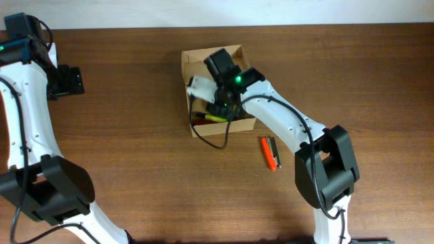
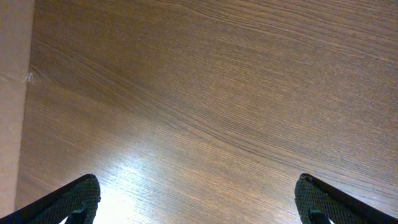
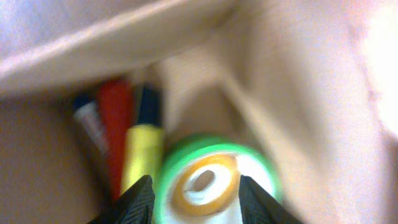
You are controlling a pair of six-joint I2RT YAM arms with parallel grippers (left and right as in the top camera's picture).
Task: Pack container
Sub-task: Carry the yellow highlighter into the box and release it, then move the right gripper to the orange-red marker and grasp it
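The container point(image 1: 239, 52) is a small open tan cardboard box at the table's middle back. My right gripper point(image 1: 220, 105) reaches down into it. In the blurred right wrist view its fingers point(image 3: 193, 186) sit on either side of a green tape roll with an orange core point(image 3: 208, 177), opening, just above the box floor. Red, yellow and blue markers point(image 3: 127, 134) lie in the box beside the roll, and they also show from overhead point(image 1: 209, 118). My left gripper point(image 2: 198, 199) is open and empty over bare wood at the far left point(image 1: 68, 80).
An orange and silver tool point(image 1: 270, 152) lies on the table right of the box. A white part of the right wrist is over the box. A pale strip point(image 2: 12, 106) runs along the left edge of the left wrist view.
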